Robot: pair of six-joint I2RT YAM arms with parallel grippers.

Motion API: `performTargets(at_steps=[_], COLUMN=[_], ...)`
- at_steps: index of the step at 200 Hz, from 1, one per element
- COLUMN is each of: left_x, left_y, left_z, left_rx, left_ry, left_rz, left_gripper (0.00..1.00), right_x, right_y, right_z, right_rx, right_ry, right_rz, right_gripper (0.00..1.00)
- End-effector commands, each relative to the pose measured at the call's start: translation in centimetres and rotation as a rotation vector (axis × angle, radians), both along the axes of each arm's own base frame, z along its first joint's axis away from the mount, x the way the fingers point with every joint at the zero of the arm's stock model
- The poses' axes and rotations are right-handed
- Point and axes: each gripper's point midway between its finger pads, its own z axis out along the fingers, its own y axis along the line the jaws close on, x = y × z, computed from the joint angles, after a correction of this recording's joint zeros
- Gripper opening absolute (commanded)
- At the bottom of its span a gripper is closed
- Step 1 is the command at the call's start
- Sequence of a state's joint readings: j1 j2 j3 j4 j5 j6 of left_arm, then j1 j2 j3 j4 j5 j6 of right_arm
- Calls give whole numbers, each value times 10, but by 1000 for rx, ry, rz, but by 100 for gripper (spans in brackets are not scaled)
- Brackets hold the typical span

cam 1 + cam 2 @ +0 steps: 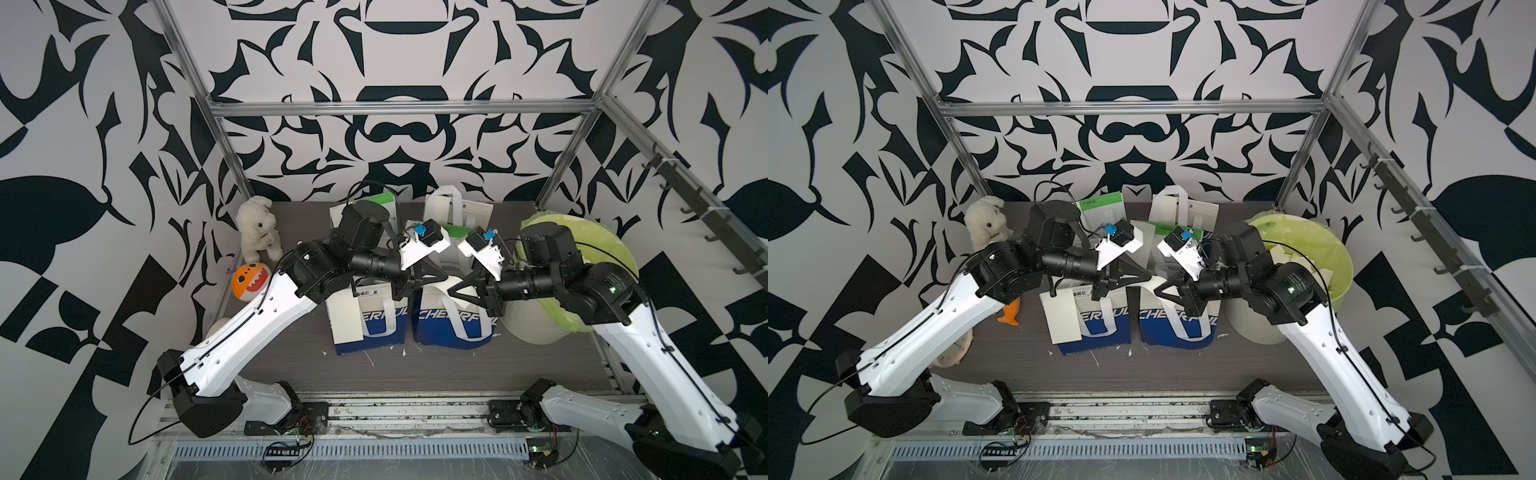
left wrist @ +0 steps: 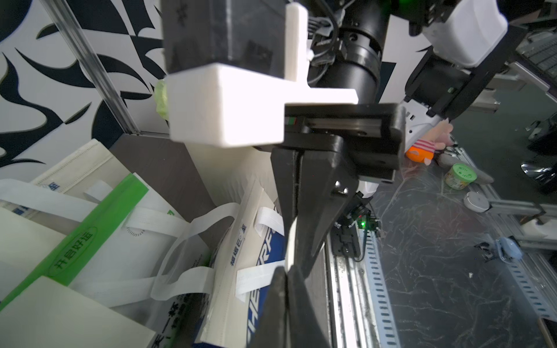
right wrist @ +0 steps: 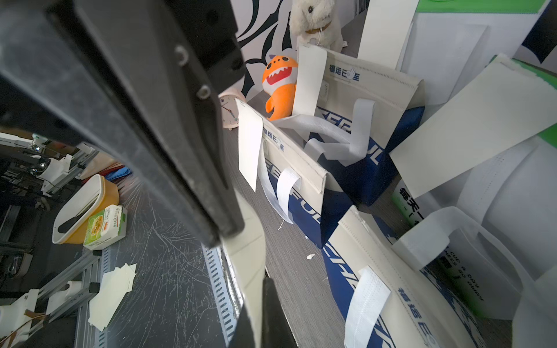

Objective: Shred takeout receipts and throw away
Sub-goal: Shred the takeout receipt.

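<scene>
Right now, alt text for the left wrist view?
The left gripper and right gripper face each other, both shut on one cream takeout receipt seen edge-on between them. Beyond them are a blue-and-white bag and a green-trimmed bag.

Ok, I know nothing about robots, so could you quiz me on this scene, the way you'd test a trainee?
1. True or false: the left hand and the right hand both pinch one receipt.
2. The liner of the bin is: A green, B red, C blue.
3. Which sits farther back on the table, the white plush toy or the orange toy?

Key: 1 true; 2 A; 3 the white plush toy.
</scene>
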State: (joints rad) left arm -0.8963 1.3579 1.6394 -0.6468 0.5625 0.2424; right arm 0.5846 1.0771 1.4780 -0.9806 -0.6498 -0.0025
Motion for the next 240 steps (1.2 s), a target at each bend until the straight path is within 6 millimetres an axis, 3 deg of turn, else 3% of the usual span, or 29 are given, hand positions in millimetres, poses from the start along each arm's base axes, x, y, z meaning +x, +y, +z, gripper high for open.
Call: performTargets(at_steps=[1, 12, 19, 30, 50, 99, 195, 240], left_x=[-4, -4, -4, -4, -5, -11, -10, -9], left_y=[4, 4, 4, 5, 6, 10, 7, 8], left_z=[7, 6, 6, 6, 8, 16, 14, 10], left_rx=[-30, -34, -38, -49, -69, -152, -176, -172], left_ry=[-13, -13, -12, -9, -2, 21, 49, 49], left_rz=[-3, 1, 5, 9, 16, 25, 26, 34], left_gripper=[0, 0, 0, 0, 0, 0, 0, 0], right_x=[2, 4, 5, 7, 8, 2, -1, -3], right_y=[4, 3, 2, -1, -4, 0, 14, 11], right_z=[11, 13, 15, 19, 30, 52, 59, 60], right_rx=[39, 47, 53, 65, 105, 220, 296, 292], right_ry=[-37, -53, -68, -100, -156, -213, -163, -174], right_rz=[-1, -10, -21, -49, -78, -50, 17, 13], right_gripper=[5, 31, 42, 49, 54, 47, 24, 23])
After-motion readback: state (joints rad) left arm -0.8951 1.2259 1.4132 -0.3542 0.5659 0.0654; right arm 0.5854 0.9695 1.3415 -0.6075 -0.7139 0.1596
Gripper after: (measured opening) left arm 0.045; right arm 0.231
